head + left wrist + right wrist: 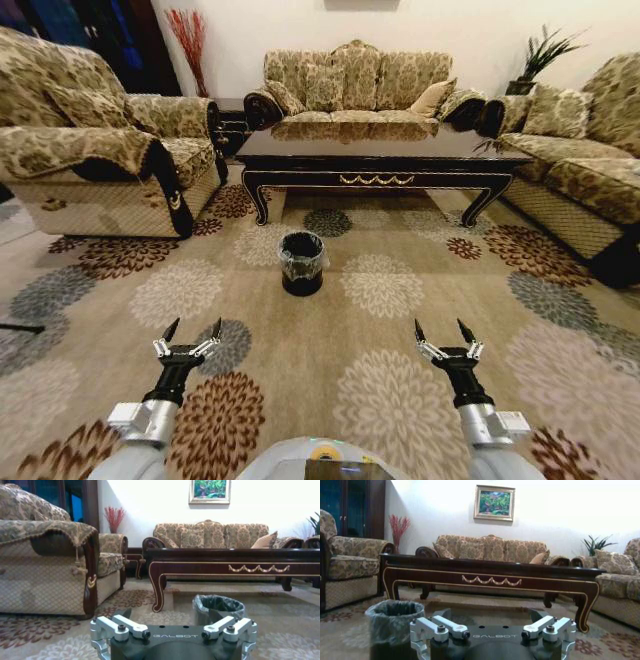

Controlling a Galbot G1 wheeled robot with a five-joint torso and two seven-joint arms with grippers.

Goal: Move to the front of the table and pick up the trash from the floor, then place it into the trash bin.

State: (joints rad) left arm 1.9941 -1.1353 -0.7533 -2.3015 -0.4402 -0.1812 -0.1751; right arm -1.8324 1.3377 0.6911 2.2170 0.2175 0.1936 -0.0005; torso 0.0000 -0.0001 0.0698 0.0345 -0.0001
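Two grippers hung low over the flowered carpet [390, 290], both spread wide with nothing between the fingers: the left gripper [193, 329] over a grey and brown bloom, the right gripper [446, 330] level with it on the other side. Each wrist view showed the word GALBOT printed in pale letters on the dark body behind the fingers; no other writing could be read anywhere in the room.

Ahead stood the trash bin [302, 263], black, lined with a clear bag, alone on the carpet just short of the table [380, 160]. It sat a little to the left of the table's gold ornament and clear of the front legs. No litter could be made out on the floor.

Open carpet ran from the grippers to the bin, and on either side of it. An armchair [100, 150] closed the left edge, a sofa [585, 160] the right, and a second sofa [355, 85] stood behind the table against the wall
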